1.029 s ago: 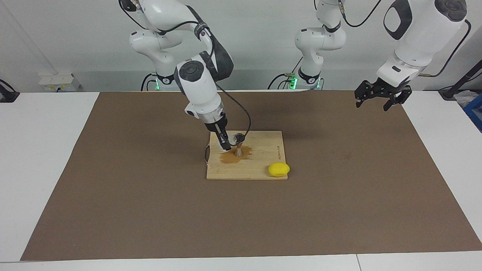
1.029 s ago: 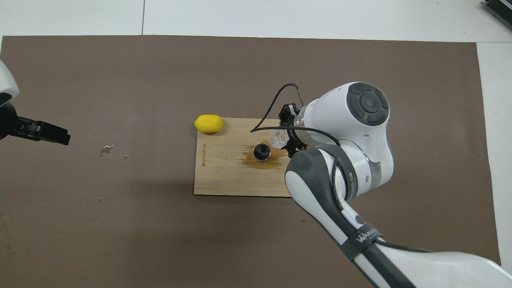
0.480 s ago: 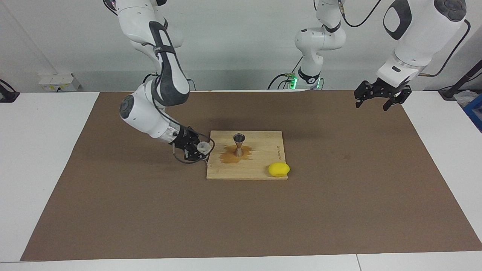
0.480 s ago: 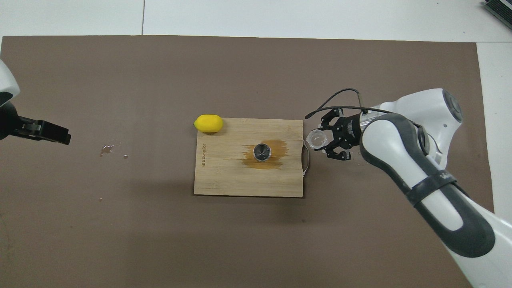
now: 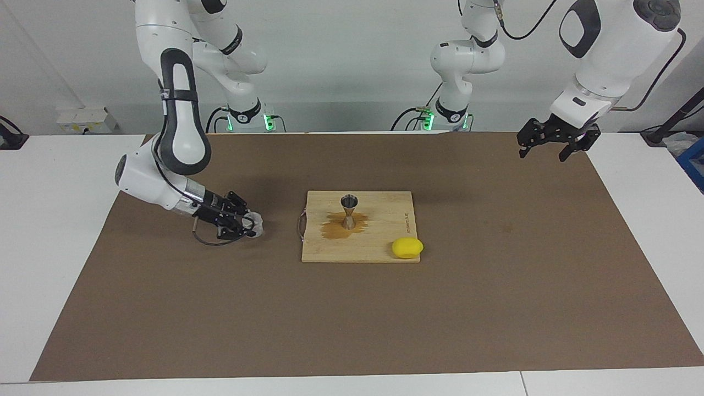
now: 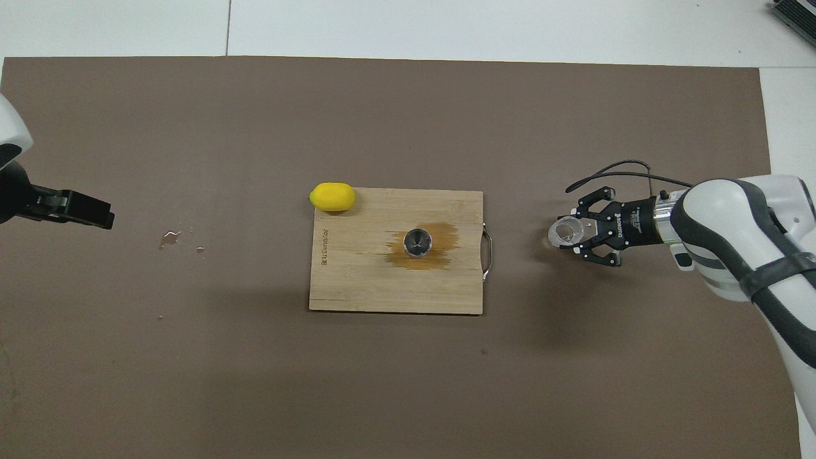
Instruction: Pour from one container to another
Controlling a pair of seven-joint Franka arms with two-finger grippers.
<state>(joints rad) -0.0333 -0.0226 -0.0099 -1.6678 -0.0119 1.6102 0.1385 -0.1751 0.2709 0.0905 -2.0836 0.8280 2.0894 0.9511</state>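
We are in a robotics lab. Two white jointed robot arms (image 5: 170, 104) (image 5: 605, 60) stand on bases along the top of the frame, with small green indicator lights (image 5: 268, 120) at their feet and black cables (image 5: 511, 30) looping from their joints. They share a long white table (image 5: 55, 247) covered by a flat brown paper mat (image 5: 352, 319), set against a bare pale wall (image 5: 357, 60). At the upper left of the frame we see a white power socket box (image 5: 85, 121) by the wall.
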